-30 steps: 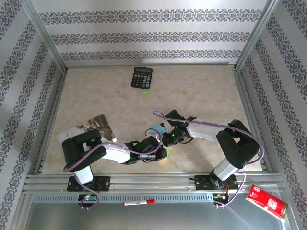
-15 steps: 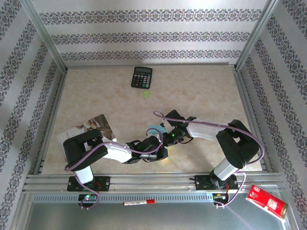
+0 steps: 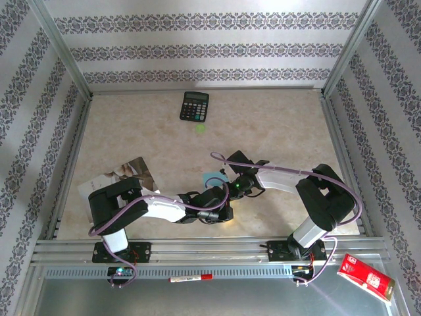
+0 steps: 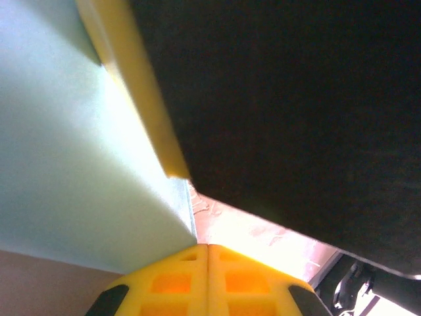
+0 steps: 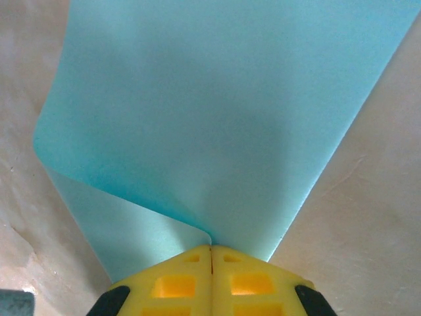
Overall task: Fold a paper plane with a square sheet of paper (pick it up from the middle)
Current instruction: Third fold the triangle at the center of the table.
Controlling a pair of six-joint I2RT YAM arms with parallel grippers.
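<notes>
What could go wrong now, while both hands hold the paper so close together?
The right hand and left hand are both shut on the paper; pulling apart could tear it.
The paper curls beside the right hand, so a crooked crease may form.
The hands sit very close and could collide.

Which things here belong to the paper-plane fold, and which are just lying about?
In the job: cyan sheet of paper; left gripper and right gripper, both pinching it.
Lying about: black calculator; photo booklet; red carton; red-capped pen.
</notes>
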